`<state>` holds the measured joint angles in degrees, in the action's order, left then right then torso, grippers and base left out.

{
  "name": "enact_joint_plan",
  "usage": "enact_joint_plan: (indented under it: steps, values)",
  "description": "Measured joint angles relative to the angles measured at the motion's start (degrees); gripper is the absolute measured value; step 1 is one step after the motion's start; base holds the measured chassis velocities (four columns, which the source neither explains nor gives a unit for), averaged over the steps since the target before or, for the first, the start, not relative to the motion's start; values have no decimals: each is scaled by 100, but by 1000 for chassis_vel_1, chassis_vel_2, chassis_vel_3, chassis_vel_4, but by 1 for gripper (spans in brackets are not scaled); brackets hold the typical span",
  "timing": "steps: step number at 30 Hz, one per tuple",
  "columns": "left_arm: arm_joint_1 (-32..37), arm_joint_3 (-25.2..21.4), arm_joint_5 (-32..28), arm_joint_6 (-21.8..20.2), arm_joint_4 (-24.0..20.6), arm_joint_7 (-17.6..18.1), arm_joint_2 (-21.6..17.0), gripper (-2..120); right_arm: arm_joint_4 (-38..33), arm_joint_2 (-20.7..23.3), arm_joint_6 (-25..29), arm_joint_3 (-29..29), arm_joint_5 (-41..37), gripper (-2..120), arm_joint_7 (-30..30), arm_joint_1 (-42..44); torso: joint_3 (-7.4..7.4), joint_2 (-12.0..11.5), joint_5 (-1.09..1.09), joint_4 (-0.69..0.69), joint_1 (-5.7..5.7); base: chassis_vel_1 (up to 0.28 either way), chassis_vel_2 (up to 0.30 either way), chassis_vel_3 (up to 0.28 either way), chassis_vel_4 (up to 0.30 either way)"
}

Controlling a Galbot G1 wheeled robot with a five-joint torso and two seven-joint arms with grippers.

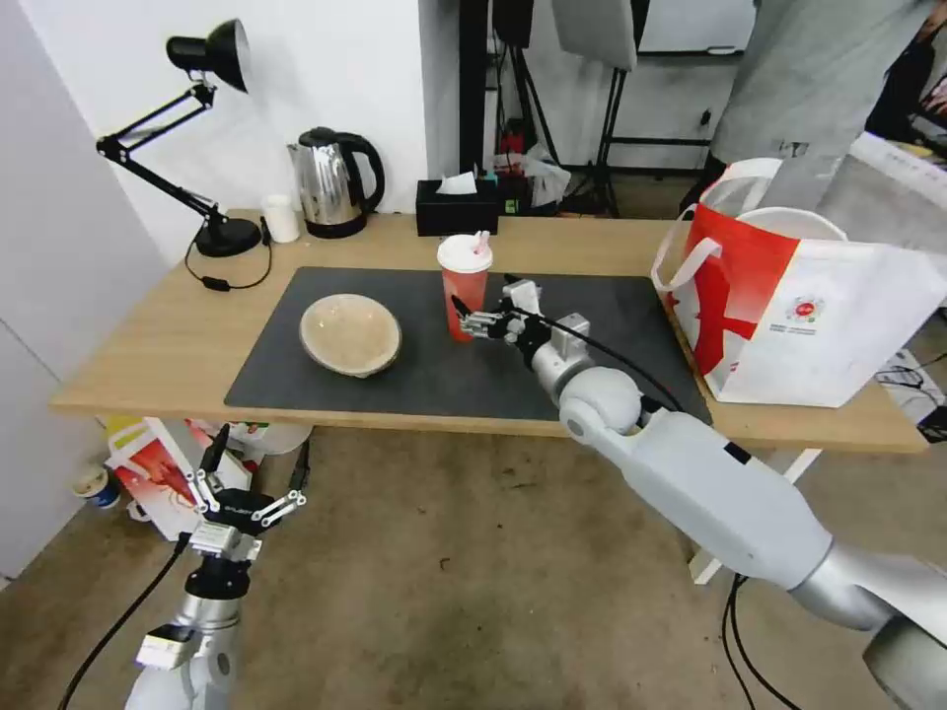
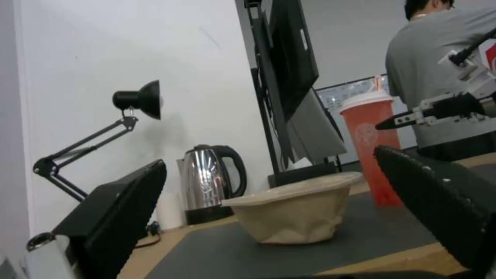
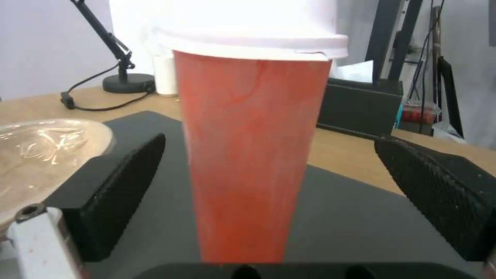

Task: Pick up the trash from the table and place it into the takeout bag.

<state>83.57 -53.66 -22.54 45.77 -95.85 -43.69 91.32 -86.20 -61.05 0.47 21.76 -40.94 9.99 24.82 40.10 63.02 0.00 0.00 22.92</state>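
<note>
Reaching over the table (image 1: pixel 178 335) from the near edge, right gripper (image 1: pixel 464 318) spread wide at the red drink cup (image 1: pixel 465 286), fingers (image 3: pixel 121 193) apart on either side of the cup body, not seen touching it. Upright on the dark grey mat (image 1: pixel 434 370), cup just ahead of that claw, white lid and straw on top. Off to the claw's left on the same mat, well apart from the cup, shallow beige bowl (image 1: pixel 350 335). Off to the claw's right at the table end, takeout bag (image 1: pixel 799 306) standing with its mouth open and loop handles up. Beyond the cup from the claw, near the back edge: black tissue box (image 1: pixel 456 209), kettle (image 1: pixel 333 183), small white cup (image 1: pixel 281 219), desk lamp (image 1: pixel 187 128). Held in front of the table, a little above the height of its top, left gripper (image 1: pixel 250 491) released, fingers (image 2: pixel 111 217) spread, pointing up toward the bowl.
</note>
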Motion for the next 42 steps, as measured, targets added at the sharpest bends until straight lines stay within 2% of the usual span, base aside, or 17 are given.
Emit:
enact_joint_plan:
  steps: [11, 23, 36, 39, 42]
  values:
    - [4, -1, -2, 0, -9, -2, 0, 100, 422, -244, 84, 13, 47, 100, -104, -132, 0, 0, 0, 0, -1, 0, 0, 0, 0]
    - [30, -35, -8, 1, -20, -5, -2, 100, 1197, -744, 287, 35, 168, 100, -230, -243, 0, 0, 0, 0, -1, 0, 0, 0, 0]
    - [19, -41, -20, 2, 8, -9, -3, 100, 1582, -959, 403, 21, 248, 100, -281, -296, 0, 0, 0, -1, 0, 0, 0, 0, 0]
    - [15, -42, -19, 2, 9, -9, -3, 100, 1599, -974, 409, -1, 250, 96, -314, -284, 0, 0, 0, 0, 0, 0, 0, 0, 0]
    - [4, -36, -20, 2, 9, -9, -4, 100, 1597, -972, 422, -16, 244, 85, -372, -268, 0, 0, 0, 0, 0, 0, 0, 0, 0]
